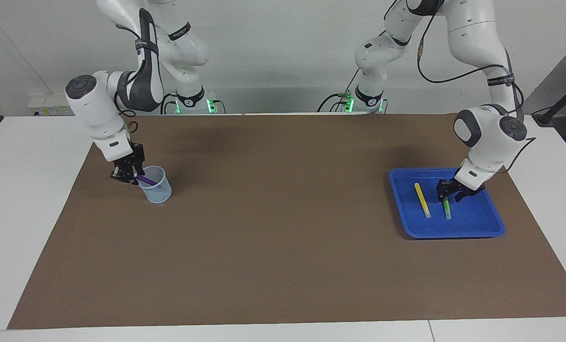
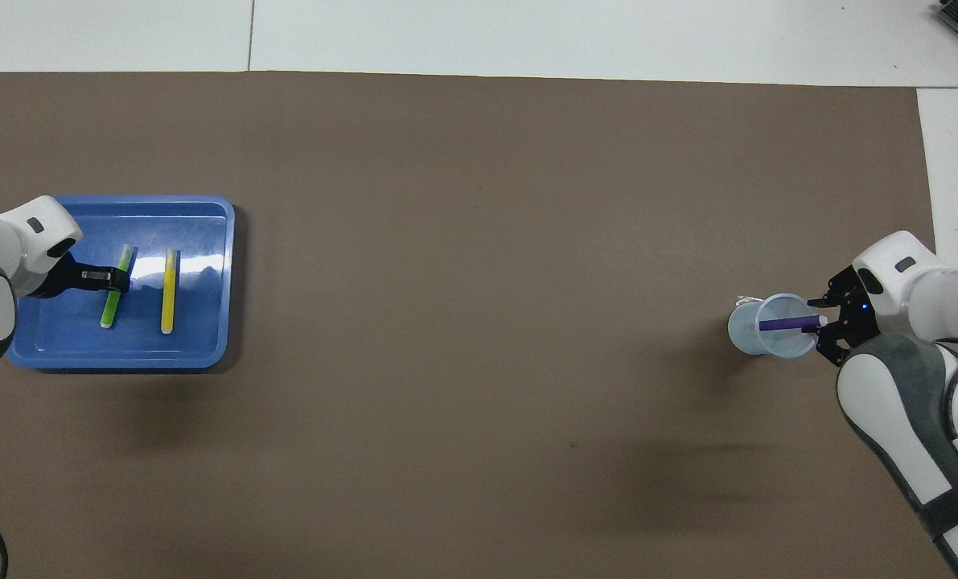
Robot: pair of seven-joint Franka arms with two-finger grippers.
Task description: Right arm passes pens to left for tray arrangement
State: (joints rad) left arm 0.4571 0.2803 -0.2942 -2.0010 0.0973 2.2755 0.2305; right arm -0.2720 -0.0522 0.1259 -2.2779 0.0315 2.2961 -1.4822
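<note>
We start at the right arm's end of the table. The right gripper sits at the rim of a pale see-through cup, at the upper end of the purple pen. That pen leans slantwise in the cup with its whitish tip up at the rim, which we take to be why the gripper comes in from above: the raised end is the only part offered for a pinch. The fingers have not yet closed on the pen and merely stand around it. The cup rests on the brown mat, well apart from everything else.

The middle of the mat holds nothing of the task; we judge it the likely hand-over ground.

At the left arm's end lies the blue tray. The yellow pen lies flat in it, and beside it, nearly parallel, the green pen, a little askew in the overhead view. The left gripper hangs just over the green pen's middle, fingers parted, grasping nothing; the pen rests on the tray floor. The side-by-side lay reads as deliberate arrangement, with room left in the tray for a third.

By our reckoning two pens are placed, and the purple one is not yet lifted.
</note>
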